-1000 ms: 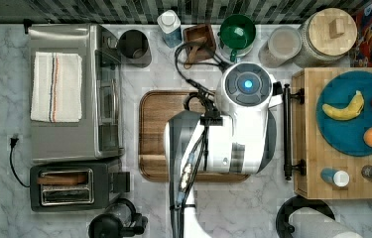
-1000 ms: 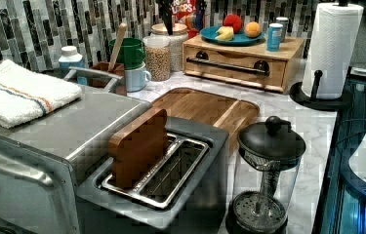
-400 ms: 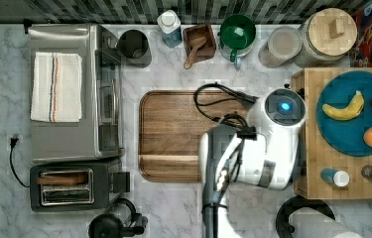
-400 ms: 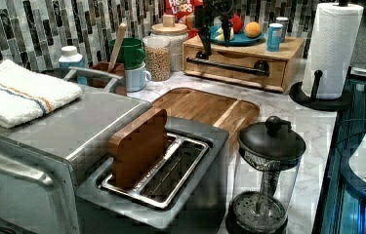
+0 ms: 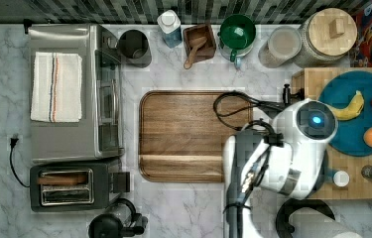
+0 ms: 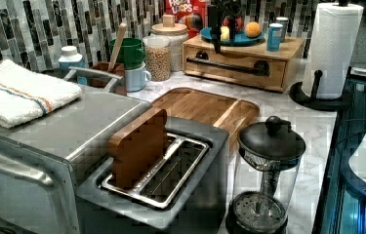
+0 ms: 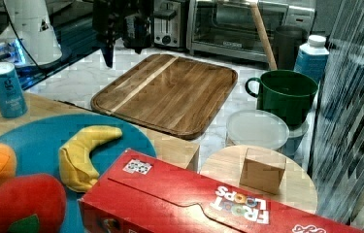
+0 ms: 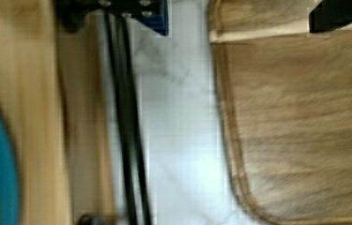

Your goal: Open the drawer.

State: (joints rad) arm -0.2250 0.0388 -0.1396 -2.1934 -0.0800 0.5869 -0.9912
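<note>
Since the earlier frames, the arm is travelling off the wooden tray [image 5: 188, 134] toward the drawer [image 6: 241, 66]. Its gripper [image 6: 222, 31] is hovering just above the black bar handle [image 8: 126, 122], which is lying to one side of the gap between fingers standing apart.

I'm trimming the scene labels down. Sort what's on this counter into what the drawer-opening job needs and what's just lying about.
Needed for the job:
- drawer
- its black bar handle
- gripper, above the handle

Just lying about:
- wooden tray
- toaster oven with folded towel
- toaster
- green mug
- cereal box
- blue plate of fruit
- paper towel roll
</note>
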